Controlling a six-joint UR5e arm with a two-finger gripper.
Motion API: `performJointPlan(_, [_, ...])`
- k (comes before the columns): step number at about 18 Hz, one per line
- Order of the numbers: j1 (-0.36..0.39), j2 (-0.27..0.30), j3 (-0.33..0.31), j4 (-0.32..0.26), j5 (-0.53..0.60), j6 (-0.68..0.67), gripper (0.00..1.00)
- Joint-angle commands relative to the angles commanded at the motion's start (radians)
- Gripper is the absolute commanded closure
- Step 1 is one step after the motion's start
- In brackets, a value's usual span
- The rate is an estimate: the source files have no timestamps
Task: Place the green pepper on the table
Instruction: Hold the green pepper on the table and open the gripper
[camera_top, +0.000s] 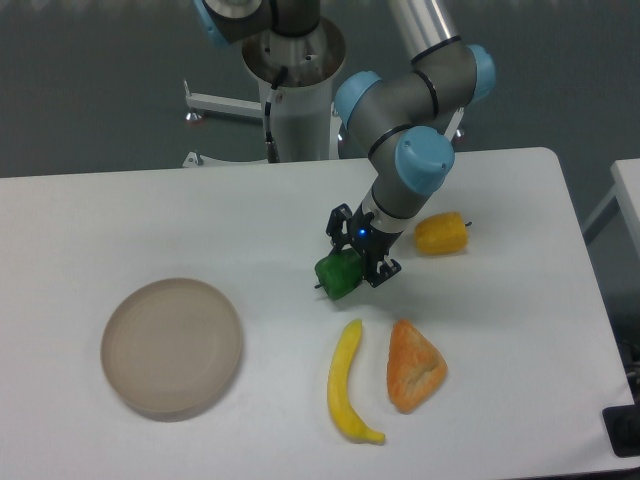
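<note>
The green pepper (336, 274) is a small glossy dark-green lump with its short stem pointing left. It sits near the middle of the white table (120, 220), low over or on the surface; I cannot tell if it touches. My gripper (352, 264) comes down from the upper right, and its black fingers (381, 268) are shut on the pepper's right side. The fingertips are partly hidden behind the pepper.
A yellow pepper (441, 233) lies just right of the gripper. A banana (347, 384) and an orange wedge-shaped piece (413, 366) lie in front of the green pepper. A round beige plate (171, 347) rests at the front left. The arm's base (296, 90) stands behind the table.
</note>
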Motion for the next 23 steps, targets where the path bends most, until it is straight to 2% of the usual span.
performJointPlan(15, [-0.002,-0.008,0.009,0.002,0.000,0.002,0.38])
performJointPlan(19, [-0.002,-0.008,0.009,0.002,0.000,0.002,0.29])
performJointPlan(23, [-0.002,-0.008,0.011,0.002,0.002,0.000,0.28])
